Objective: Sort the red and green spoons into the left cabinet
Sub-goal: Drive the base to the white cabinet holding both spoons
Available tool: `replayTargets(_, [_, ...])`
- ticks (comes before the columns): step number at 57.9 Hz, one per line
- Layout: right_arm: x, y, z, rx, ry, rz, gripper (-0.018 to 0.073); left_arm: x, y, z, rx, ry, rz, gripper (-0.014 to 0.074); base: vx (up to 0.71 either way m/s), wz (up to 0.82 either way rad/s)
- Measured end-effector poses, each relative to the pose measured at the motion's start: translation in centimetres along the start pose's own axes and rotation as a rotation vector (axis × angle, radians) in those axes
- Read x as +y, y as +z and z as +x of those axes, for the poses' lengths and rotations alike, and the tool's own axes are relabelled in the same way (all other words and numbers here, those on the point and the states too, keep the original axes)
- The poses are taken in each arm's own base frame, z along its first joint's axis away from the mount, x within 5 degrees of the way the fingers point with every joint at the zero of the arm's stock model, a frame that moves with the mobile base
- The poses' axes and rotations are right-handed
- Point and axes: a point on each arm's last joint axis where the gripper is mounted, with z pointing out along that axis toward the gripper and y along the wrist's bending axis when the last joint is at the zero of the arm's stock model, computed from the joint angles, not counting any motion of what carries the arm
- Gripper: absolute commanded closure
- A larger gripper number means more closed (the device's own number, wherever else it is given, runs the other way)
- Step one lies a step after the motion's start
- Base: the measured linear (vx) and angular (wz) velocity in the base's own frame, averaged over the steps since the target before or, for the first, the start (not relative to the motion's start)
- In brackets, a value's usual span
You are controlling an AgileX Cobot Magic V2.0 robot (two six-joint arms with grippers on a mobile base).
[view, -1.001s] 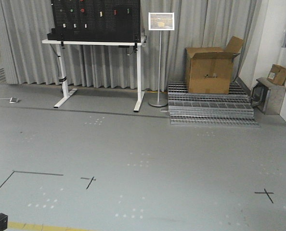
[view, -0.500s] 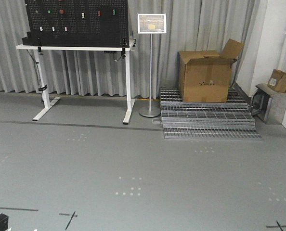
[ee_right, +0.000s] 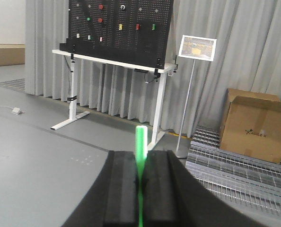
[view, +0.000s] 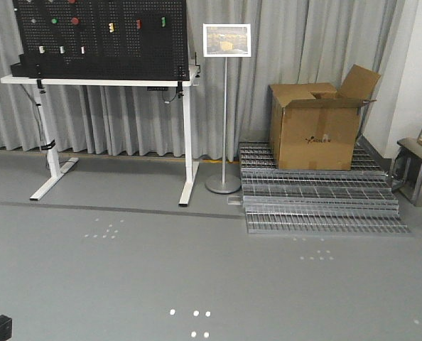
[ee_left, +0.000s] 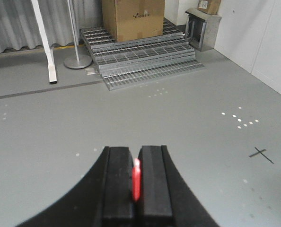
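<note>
In the left wrist view my left gripper [ee_left: 135, 153] is shut on the red spoon [ee_left: 136, 179], a thin red strip pinched between the two black pads above the grey floor. In the right wrist view my right gripper [ee_right: 141, 156] is shut on the green spoon [ee_right: 141, 144]; its slim green handle sticks up past the fingertips. The spoon bowls are hidden. The left cabinet is out of view in every frame. Only the left gripper's tip shows in the front view.
Ahead stand a white-legged table [view: 186, 142] carrying a black pegboard [view: 101, 35], a sign on a pole [view: 225, 106], a cardboard box [view: 317, 135] on stacked metal grates [view: 317, 206], and a small metal cabinet [view: 413, 167] at the right wall. Grey floor [view: 197, 270] lies between.
The front view has swung and moved closer: the table, sign and box have shifted and grown larger, and the floor cross marks have left the frame.
</note>
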Motion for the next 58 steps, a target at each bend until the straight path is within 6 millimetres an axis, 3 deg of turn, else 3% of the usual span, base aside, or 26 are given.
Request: replayTargets(58, [0.01,0.0,0.0,0.0,0.0,-0.001,0.0564,0.0,0.0,0.0,0.0,0.001,0.0,0.0594,0.64,-0.28])
